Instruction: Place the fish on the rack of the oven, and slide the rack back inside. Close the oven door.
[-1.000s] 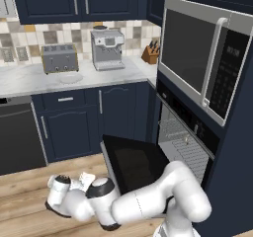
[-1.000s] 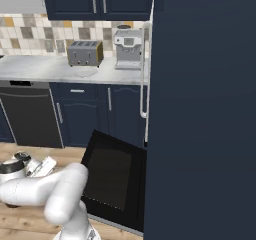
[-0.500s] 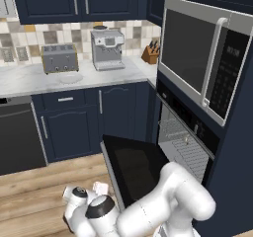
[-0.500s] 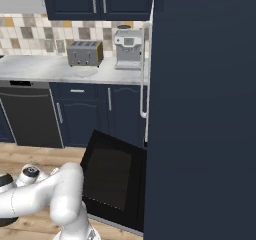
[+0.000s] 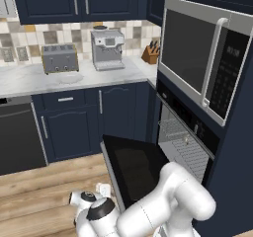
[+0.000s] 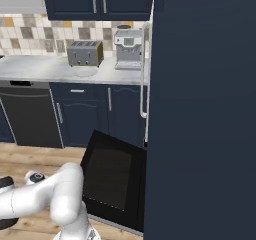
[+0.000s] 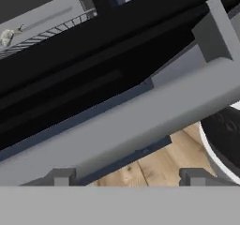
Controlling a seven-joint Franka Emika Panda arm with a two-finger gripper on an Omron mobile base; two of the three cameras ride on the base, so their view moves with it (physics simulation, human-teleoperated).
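The oven stands open, its black oven door dropped flat toward the floor. Inside the cavity lies the wire rack, with the small grey fish on it. In the hand view the door's long silver bar handle runs slantwise just ahead of my gripper. Its two fingertips stand apart, open, with nothing held. Beyond the handle in that view are the rack and the fish. My gripper sits low, at the door's front edge.
A steel-framed microwave sits above the oven. On the counter are a toaster, a coffee machine and a knife block. A black dishwasher is at the left. Wooden floor lies before the cabinets.
The arm has swung right and down, bringing the hand from the open floor to the front edge of the dropped door. The door, rack and fish have not moved.
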